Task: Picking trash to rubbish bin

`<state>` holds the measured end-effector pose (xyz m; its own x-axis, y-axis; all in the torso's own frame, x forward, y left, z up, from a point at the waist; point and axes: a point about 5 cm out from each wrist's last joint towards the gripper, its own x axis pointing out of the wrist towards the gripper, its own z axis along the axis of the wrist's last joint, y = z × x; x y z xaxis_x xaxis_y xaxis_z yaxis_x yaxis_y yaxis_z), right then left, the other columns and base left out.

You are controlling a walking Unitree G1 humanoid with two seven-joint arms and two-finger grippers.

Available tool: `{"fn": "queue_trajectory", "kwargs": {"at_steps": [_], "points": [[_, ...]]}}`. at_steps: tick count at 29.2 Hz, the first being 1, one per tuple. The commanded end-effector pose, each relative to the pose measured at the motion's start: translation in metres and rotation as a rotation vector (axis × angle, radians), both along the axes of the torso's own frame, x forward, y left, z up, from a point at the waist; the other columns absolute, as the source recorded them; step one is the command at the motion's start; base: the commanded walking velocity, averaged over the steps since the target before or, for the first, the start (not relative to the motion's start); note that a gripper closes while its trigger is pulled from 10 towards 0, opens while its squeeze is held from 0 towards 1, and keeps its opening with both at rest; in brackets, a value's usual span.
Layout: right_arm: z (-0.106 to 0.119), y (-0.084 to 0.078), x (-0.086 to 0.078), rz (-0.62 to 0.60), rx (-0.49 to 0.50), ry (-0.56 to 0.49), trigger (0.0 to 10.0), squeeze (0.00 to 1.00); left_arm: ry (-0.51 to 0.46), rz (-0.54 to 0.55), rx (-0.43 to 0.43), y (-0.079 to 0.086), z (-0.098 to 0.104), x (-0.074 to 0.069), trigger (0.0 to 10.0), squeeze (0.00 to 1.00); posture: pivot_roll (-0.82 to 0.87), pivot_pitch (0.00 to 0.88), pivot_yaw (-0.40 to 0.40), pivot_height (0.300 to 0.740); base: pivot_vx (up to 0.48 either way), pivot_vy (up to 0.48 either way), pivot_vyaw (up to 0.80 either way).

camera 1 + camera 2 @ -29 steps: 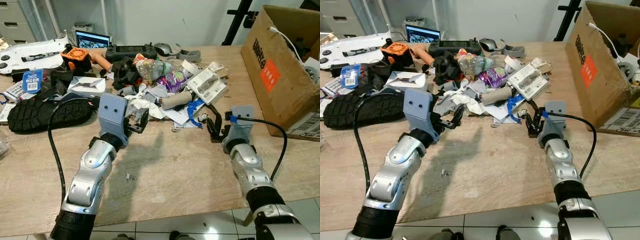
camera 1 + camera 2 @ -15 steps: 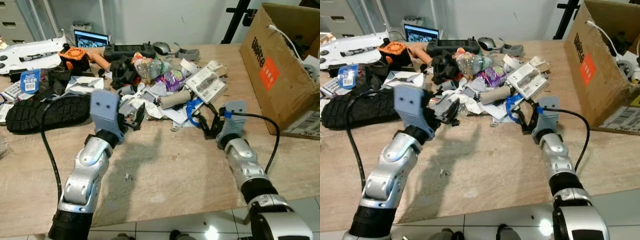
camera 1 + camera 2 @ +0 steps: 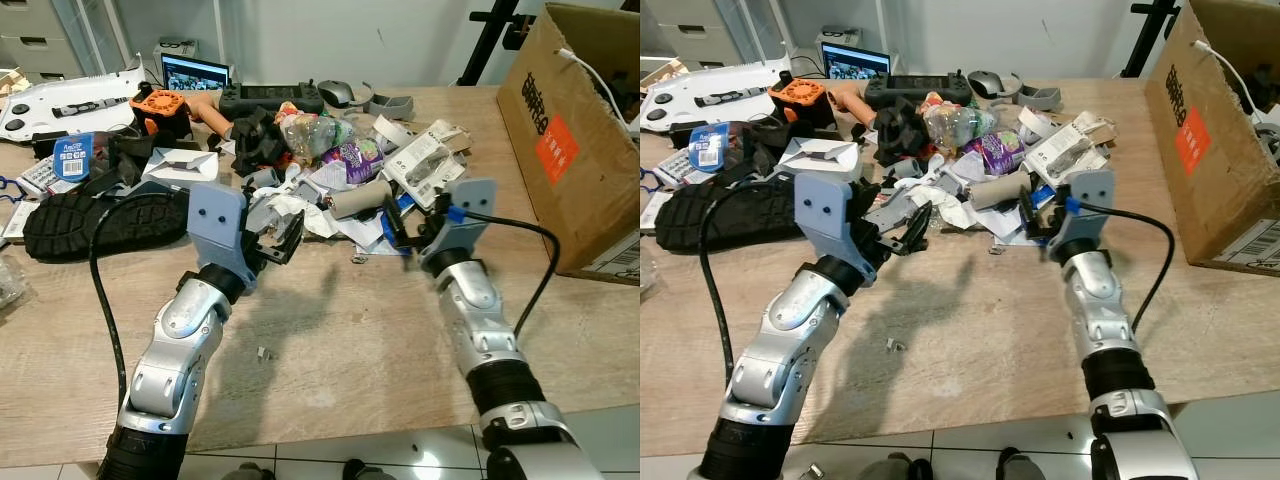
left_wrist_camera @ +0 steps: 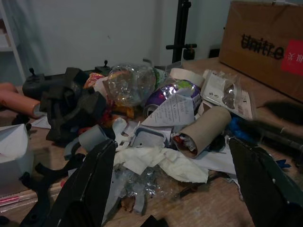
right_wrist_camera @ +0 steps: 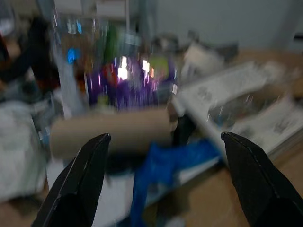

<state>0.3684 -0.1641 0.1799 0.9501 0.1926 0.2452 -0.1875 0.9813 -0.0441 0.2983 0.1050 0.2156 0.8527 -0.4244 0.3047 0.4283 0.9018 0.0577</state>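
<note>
Facing a wooden table [image 3: 340, 330], I see the trash pile [image 3: 340, 175] heaped across its far middle, with a big cardboard box [image 3: 575, 130] standing to my right. My left gripper [image 3: 285, 235] hovers at the pile's near edge over crumpled white paper [image 4: 161, 163], fingers spread wide and empty. My right gripper [image 3: 410, 228], also wide open and empty, points at the cardboard tube [image 5: 111, 132] and a blue scrap [image 5: 163, 163] beside it.

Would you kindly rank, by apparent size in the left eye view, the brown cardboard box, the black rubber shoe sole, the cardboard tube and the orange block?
1. Brown cardboard box, cut off by the frame.
2. Black rubber shoe sole.
3. Cardboard tube and orange block: too alike to rank.
</note>
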Motion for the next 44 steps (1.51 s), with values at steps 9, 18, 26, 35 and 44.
{"fn": "queue_trajectory", "kwargs": {"at_steps": [9, 18, 26, 35, 44], "points": [[-0.027, -0.002, -0.007, -0.064, -0.034, 0.164, 10.0, 0.0, 0.023, -0.02, 0.02, 0.001, -0.008, -0.006, 10.0, 0.0, 0.07, 0.251, -0.019, 0.74, 0.0, 0.0, 0.0], [-0.072, -0.001, -0.017, -0.048, 0.023, 0.428, 10.0, 0.0, 0.033, -0.052, 0.048, -0.008, -0.011, -0.006, 10.0, 0.0, 0.06, 0.262, -0.019, 0.74, 0.0, 0.0, 0.0], [-0.072, 0.012, -0.02, 0.04, 0.166, 0.424, 7.6, 0.0, 0.026, -0.039, 0.044, -0.007, -0.01, -0.005, 10.0, 0.0, 0.06, 0.237, -0.02, 0.74, 0.0, 0.0, 0.0], [-0.063, 0.019, -0.021, 0.094, 0.185, 0.38, 0.0, 0.0, 0.019, -0.031, 0.041, -0.009, -0.01, -0.005, 10.0, 0.0, 0.06, 0.217, -0.031, 0.74, 0.0, 0.0, 0.0], [-0.061, 0.029, -0.024, 0.138, 0.208, 0.353, 0.0, 0.0, 0.012, -0.04, 0.042, -0.009, -0.009, -0.005, 10.0, 0.0, 0.06, 0.224, -0.022, 0.74, 0.0, 0.0, 0.0]]}}
